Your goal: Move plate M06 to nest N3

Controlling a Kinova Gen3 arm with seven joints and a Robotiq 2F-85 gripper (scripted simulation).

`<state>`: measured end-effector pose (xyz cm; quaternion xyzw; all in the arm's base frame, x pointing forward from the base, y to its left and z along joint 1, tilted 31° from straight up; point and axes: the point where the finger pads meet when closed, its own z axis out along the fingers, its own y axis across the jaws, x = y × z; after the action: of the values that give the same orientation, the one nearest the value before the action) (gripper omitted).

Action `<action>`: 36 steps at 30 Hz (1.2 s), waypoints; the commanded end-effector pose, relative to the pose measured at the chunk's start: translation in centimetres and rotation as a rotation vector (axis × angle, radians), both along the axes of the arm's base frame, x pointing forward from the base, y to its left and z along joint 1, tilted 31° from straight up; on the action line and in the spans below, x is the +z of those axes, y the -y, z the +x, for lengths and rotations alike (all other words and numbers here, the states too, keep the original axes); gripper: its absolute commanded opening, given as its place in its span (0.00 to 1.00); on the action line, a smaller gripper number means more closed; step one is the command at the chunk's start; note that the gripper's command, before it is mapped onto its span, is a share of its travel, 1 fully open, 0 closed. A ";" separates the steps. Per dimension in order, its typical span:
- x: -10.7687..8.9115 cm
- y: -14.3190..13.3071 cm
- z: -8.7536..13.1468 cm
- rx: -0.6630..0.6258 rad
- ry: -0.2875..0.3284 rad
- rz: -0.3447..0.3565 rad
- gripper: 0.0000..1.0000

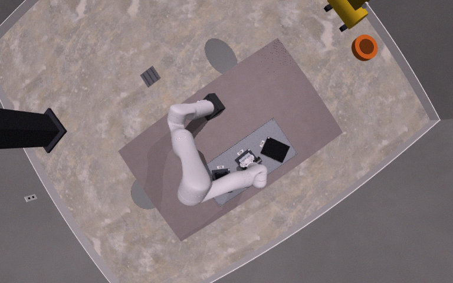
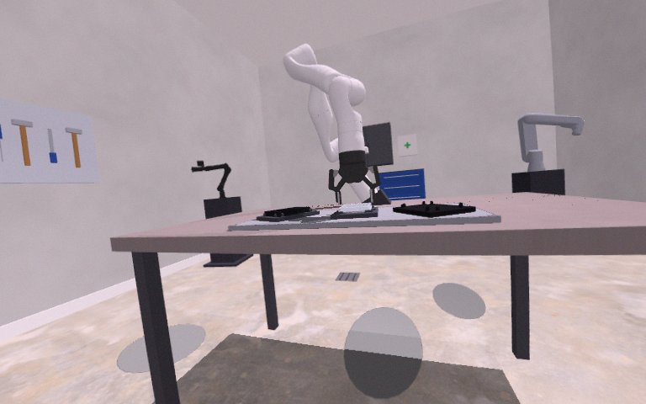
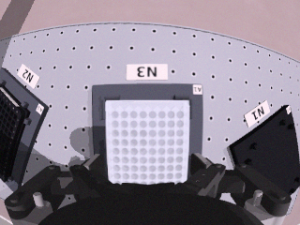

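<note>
White well plate M06 (image 3: 148, 141) lies flat in the dark landing nest N3 (image 3: 148, 96), under the N3 label (image 3: 148, 71). It also shows in the side view (image 2: 354, 208) and from above (image 1: 247, 159). A small corner marker (image 3: 197, 89) sits at the nest's far right corner; it reads A1. My gripper (image 3: 147, 164) is open directly over the plate, with a finger on each side and a gap to each edge. In the side view the gripper (image 2: 353, 189) hangs just above the plate. Dark plate M09 (image 3: 11, 131) sits on nest N2 at the left.
Nest N1 (image 3: 269, 145) stands empty to the right, also in the side view (image 2: 433, 208). All three nests sit on a grey perforated baseboard (image 2: 364, 222) on the table. The arm's base (image 1: 213, 106) is at the table's far edge.
</note>
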<state>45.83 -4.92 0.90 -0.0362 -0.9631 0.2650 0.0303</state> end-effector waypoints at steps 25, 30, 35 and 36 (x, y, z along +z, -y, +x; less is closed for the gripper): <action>3.0 -2.1 0.6 0.011 0.001 0.006 1.00; 3.1 -2.0 0.7 0.012 0.004 0.004 1.00; 2.9 -1.8 0.6 0.005 0.005 0.002 1.00; 2.9 -1.8 0.6 0.005 0.005 0.002 1.00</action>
<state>46.28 -3.29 3.66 -0.0363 -0.9632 0.2648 0.0291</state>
